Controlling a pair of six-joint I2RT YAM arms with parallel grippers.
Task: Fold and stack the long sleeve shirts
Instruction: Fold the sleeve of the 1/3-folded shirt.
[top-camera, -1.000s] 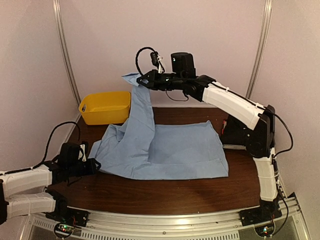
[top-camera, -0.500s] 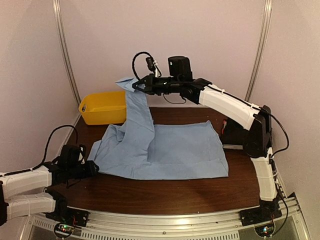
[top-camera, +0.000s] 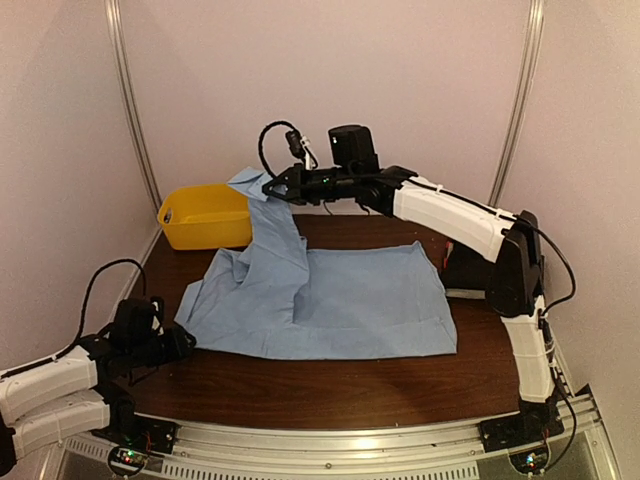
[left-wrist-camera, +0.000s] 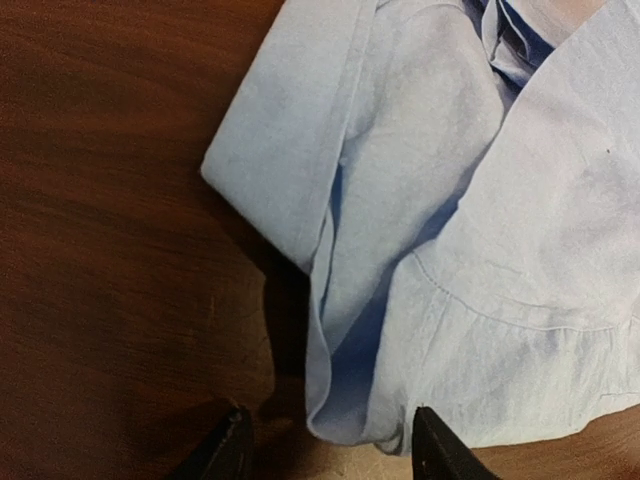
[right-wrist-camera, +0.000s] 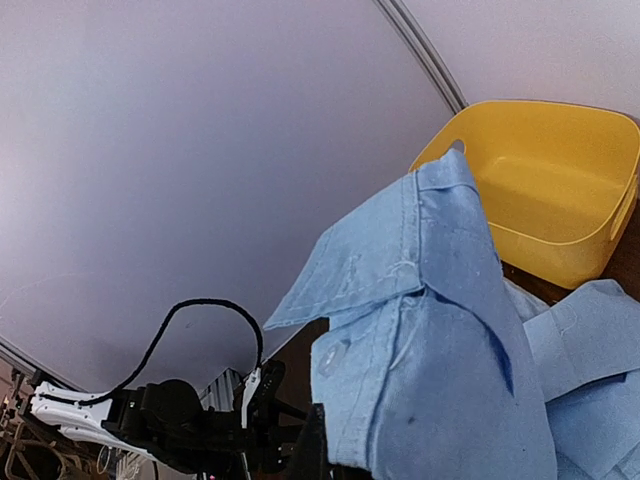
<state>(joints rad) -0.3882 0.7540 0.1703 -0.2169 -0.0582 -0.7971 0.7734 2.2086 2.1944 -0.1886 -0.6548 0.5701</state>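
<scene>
Top external view gives us the light blue collared cloth shirt (top-camera: 340, 300) spread on the dark brown wooden table (top-camera: 330, 385), with one sleeve drawn up off it. Our right gripper (top-camera: 272, 188) is clamped on that sleeve's cuff end, high over the table's far left, just beside the yellow plastic bin (top-camera: 205, 215). Our left gripper (top-camera: 187, 343) sits low at the shirt's near left corner, its fingers (left-wrist-camera: 232, 448) apart, with a fold of cloth lying between them.

Right tool (top-camera: 272, 188) raised, seemingly clamped; left tool (left-wrist-camera: 330, 448) low, jaws parted
</scene>
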